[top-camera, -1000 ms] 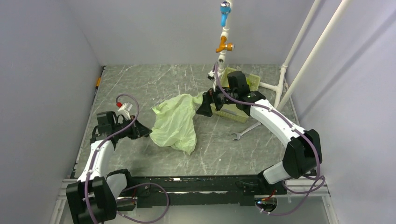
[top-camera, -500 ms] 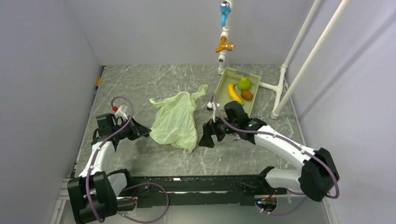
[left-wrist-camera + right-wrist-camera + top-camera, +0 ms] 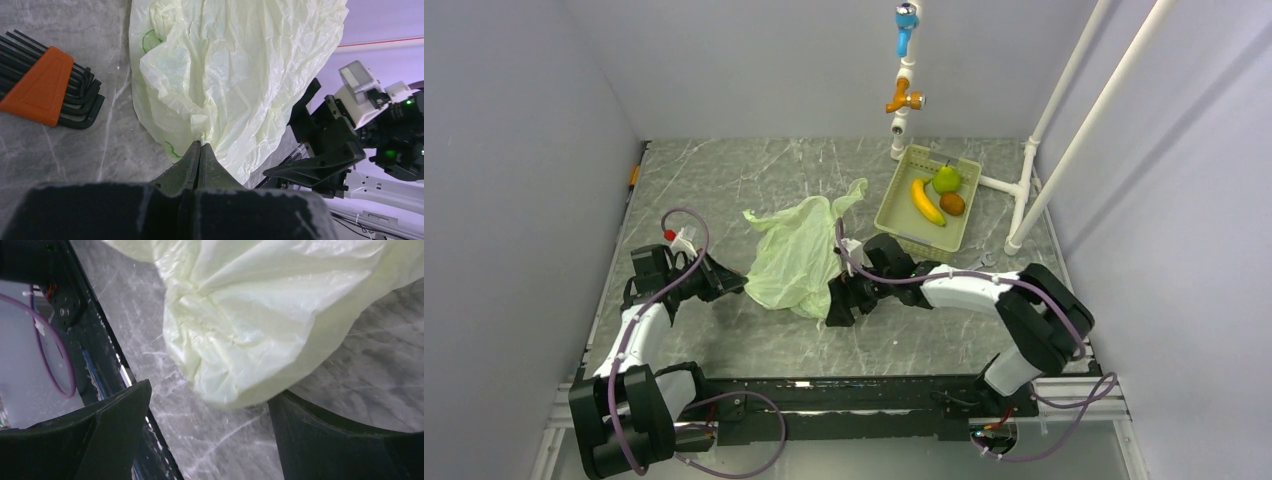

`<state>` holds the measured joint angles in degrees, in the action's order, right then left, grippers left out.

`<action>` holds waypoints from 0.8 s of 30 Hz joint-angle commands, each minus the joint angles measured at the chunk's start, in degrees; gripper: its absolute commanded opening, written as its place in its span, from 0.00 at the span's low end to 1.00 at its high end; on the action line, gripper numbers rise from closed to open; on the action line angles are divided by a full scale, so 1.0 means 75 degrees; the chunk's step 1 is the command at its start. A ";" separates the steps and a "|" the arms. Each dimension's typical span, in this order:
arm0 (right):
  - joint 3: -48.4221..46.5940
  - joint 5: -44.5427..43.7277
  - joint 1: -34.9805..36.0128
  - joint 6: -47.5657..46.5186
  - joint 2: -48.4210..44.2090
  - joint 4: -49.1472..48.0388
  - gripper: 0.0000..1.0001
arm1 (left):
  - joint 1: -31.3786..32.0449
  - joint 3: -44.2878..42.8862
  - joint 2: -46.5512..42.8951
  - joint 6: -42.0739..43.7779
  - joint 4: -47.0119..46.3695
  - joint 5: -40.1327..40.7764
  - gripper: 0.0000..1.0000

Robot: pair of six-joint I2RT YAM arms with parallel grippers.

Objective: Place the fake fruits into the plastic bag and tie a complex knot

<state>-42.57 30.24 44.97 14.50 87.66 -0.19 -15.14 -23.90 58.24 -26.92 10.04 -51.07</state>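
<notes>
From above, the plastic bag (image 3: 799,260) is crumpled and partly held up off the grey marbled desk (image 3: 754,180), between the two sets of jaws. The left jaws are pressed together on the bag's left edge, pinching a fold of the film. The right jaws are spread wide and sit low at the bag's near right corner. Well beyond the right jaws, toward the back of the desk, a yellow banana (image 3: 926,202), a green fruit (image 3: 946,179) and a brownish-orange fruit (image 3: 953,204) lie together in a pale green tray (image 3: 886,215). All three are outside the bag.

In the left wrist view, the left jaws are shut tip to tip, with a small gathered tuck of the bag's edge caught between them. The rest of the bag fans out ahead of the tips, wrinkled and pale yellow-green. A set of black hex keys in an orange holder (image 3: 42,85) rests on the desk to the left of the jaws, apart from the bag. The right jaws show off to the right, at the bag's far edge, standing open.

In the right wrist view, the right jaws are parted to either side of the frame. A puffed corner of the bag hangs into the gap between them, above the bare desk. Whether either jaw touches the film cannot be told, and nothing is pinched.
</notes>
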 commanded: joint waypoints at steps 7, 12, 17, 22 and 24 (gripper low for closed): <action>-0.0083 0.0783 -0.0434 0.0268 0.0542 -0.0779 0.00 | -0.0262 -0.0306 0.0192 0.0438 0.0309 0.0147 0.00; -0.0242 0.1025 -0.1497 -0.1578 -0.0478 0.1405 0.00 | -0.1082 -0.1361 0.0335 0.3018 0.1914 0.0467 0.00; -0.0373 0.0781 -0.1932 -0.3308 -0.0933 0.3031 0.00 | -0.1860 -0.2664 0.1103 0.4775 0.2727 0.0128 0.00; -0.0467 0.0876 -0.1953 -0.3425 -0.0700 0.3074 0.00 | -0.1628 -0.3728 0.1779 0.7843 0.4816 -0.0297 0.00; -0.0554 0.1255 -0.1927 -0.3260 -0.0624 0.2866 0.00 | -0.1362 -0.3978 0.2015 0.8947 0.5660 -0.0373 0.00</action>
<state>-45.89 37.30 30.59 -7.20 81.60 17.93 -27.97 -49.19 70.70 16.16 37.69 -52.34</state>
